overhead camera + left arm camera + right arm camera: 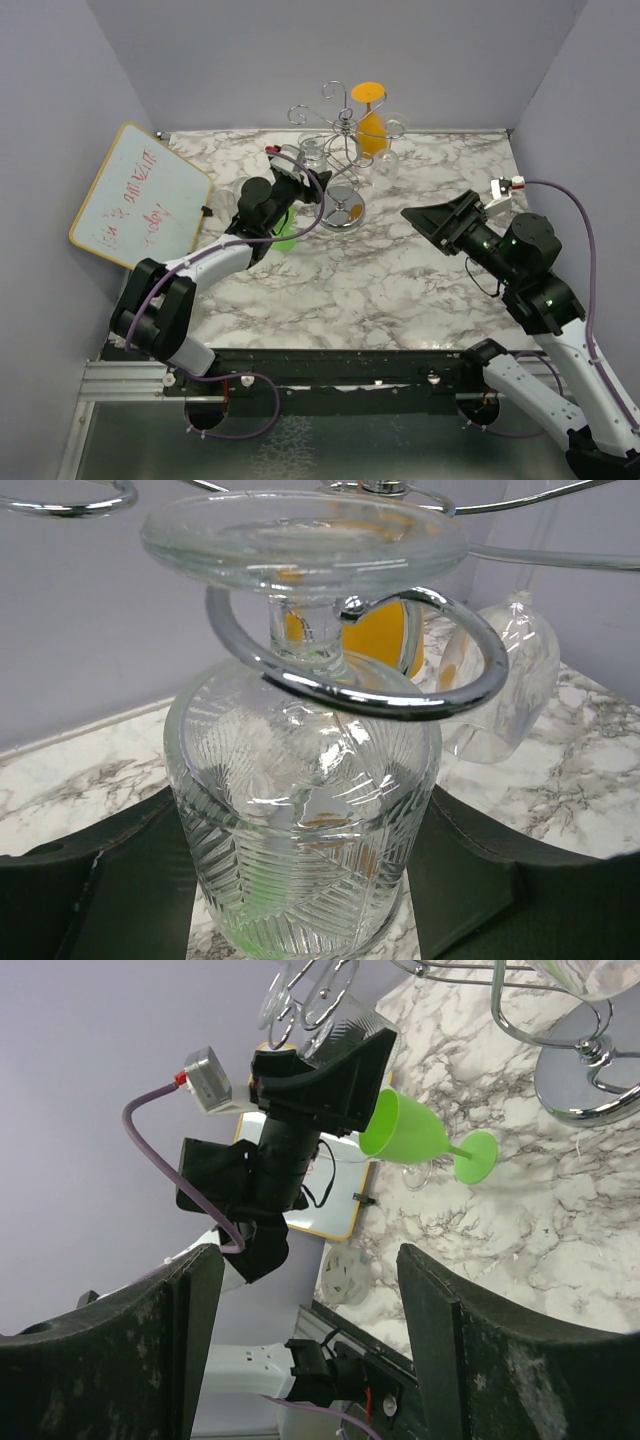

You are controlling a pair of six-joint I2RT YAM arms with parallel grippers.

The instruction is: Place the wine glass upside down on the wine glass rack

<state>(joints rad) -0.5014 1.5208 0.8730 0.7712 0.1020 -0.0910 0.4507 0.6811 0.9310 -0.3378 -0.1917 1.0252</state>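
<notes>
The marble table [330, 290] carries the wine glass rack [345, 165] towards its far edge. The rack stands on a single round base [345, 212], and its load is uneven, since an orange glass [372, 125] and a second clear glass [510, 670] hang on the far side. Any sideways pull from the left gripper [297, 172] could therefore tip or slide it. That gripper is closed on the bowl of the wine glass [300, 780], which is inverted with its stem [305, 630] inside a scroll loop [470, 680] and its foot [300, 535] just above the wire. Whether the foot bears on the loop cannot be confirmed. If it does not, release would let the glass drop onto the wire and jolt it. The loop has an open mouth, so withdrawal along it could drag the stem out. The neighbouring clear glass hangs near and could be struck. A green plastic glass [405, 1130] lies beneath the left arm, in the likely retreat path. The right gripper [305, 1270] is spread wide, holds nothing and sits well apart.
</notes>
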